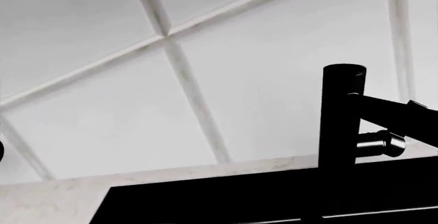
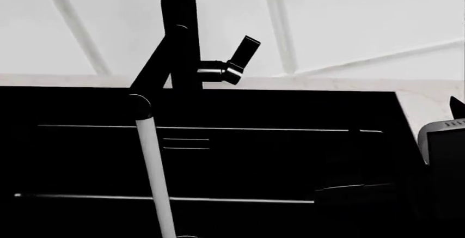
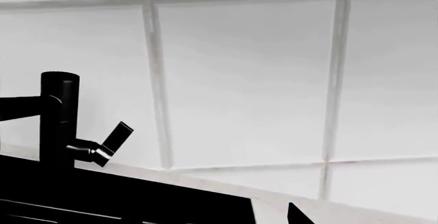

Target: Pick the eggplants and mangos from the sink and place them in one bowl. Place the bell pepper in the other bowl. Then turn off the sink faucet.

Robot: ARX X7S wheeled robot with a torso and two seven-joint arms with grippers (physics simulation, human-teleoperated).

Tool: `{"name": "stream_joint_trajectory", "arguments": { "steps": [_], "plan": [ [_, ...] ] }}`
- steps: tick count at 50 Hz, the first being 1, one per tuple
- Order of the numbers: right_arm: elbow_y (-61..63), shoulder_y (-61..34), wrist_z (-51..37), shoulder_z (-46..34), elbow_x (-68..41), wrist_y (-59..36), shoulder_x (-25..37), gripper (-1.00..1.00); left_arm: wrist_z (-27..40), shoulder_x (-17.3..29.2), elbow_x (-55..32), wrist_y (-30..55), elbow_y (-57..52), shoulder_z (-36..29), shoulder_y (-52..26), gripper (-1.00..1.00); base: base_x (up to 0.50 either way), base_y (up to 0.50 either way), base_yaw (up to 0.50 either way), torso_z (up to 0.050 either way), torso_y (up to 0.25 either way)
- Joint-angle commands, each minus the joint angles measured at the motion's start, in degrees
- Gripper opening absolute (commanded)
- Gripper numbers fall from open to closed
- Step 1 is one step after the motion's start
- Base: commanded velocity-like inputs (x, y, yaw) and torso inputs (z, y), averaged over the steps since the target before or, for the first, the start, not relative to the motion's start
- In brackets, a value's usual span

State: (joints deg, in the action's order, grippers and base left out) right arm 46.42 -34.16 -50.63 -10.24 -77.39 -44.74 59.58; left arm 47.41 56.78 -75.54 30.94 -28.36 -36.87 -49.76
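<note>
A black angular sink faucet (image 2: 179,42) stands at the far rim of a glossy black sink (image 2: 240,156), its spout angled down toward the near left, where a white stream of water (image 2: 156,178) falls into the basin. Only the head view shows this stream, but all three views show the thin ledge lines across the basin wall. The faucet's side lever (image 2: 245,52) sticks out to the right and tilts upward; the right wrist view shows it (image 3: 115,138) clearly, while the left wrist view shows mainly the metal stub (image 1: 380,144) beside the column. A pale marbled countertop (image 2: 428,104) frames the sink, and large white wall tiles (image 3: 239,80) with light grout rise behind. At the head view's right edge a grey and black shape (image 2: 443,140) may be part of the right arm. Little of the fingers shows, so their spread cannot be told. No fruit is visible in the dark basin.
</note>
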Motion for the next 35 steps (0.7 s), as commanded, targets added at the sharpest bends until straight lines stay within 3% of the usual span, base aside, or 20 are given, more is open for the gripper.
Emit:
{"name": "stream_joint_trajectory", "arguments": {
  "steps": [1, 10, 13, 25, 35],
  "plan": [
    [-0.12, 0.88, 0.5, 0.41, 0.65, 0.5, -0.4, 1.0, -0.89, -0.77, -1.16, -0.36, -0.02, 0.75, -0.16, 1.0, 0.21, 0.0, 0.0, 0.0, 0.0],
    [-2.09, 1.08, -1.98, 1.1, -2.52, 0.63, -0.48, 1.0, -0.68, -1.24, -1.21, 0.07, 0.66, 0.53, -0.43, 1.0, 0.0, 0.0, 0.0, 0.0, 0.0],
    [-5.14, -3.64, -2.11, -0.91, -3.29, -1.35, -2.51, 1.0, -0.88, -1.79, -1.15, 0.71, 1.41, 0.3, -1.27, 1.0, 0.0, 0.0, 0.0, 0.0, 0.0],
    [-35.63, -27.81, 19.71, -16.41, 13.17, -4.34, -19.23, 1.0, -2.93, -7.92, 1.04, 3.78, 8.64, -1.45, -8.12, 1.0, 0.0, 0.0, 0.0, 0.0, 0.0],
    [-56.72, -33.49, 32.7, -22.43, 24.43, 4.51, -27.19, 1.0, -4.97, -10.82, 3.23, 3.45, 14.06, -2.28, -9.68, 1.0, 0.0, 0.0, 0.0, 0.0, 0.0]
  ]
}}
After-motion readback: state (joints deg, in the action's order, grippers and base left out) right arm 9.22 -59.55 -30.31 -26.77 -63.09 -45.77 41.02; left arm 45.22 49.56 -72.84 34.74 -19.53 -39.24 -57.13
